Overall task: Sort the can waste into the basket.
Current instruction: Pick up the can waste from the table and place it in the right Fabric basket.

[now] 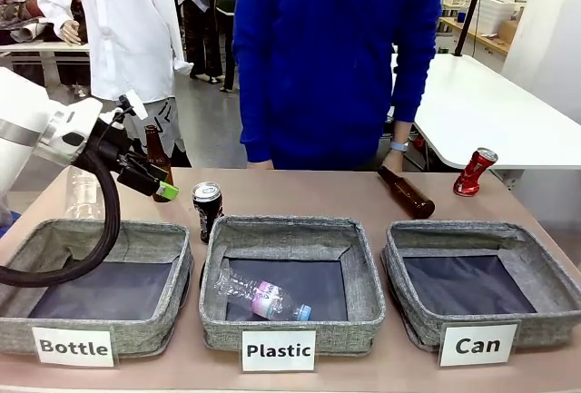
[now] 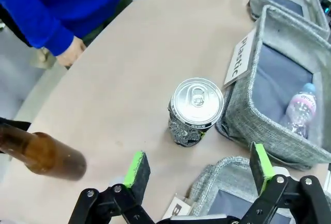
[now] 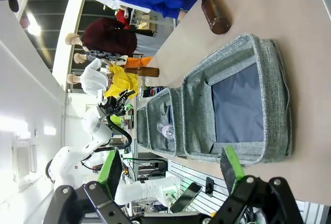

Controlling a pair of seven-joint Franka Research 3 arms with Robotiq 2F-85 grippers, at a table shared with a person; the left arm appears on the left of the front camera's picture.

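The black can and red can are seen on the table; the basket is unfilled. The left jaws and right jaws are spread.

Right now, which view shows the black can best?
Left wrist view: the black can stands upright, close, top and side clear, ahead of the open left gripper. Front view shows it smaller, beside the Plastic basket. Right wrist view: too small to tell.

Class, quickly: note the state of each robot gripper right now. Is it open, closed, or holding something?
Left gripper: open, holding nothing; the black can stands ahead of it, untouched.
Right gripper: open, holding nothing.
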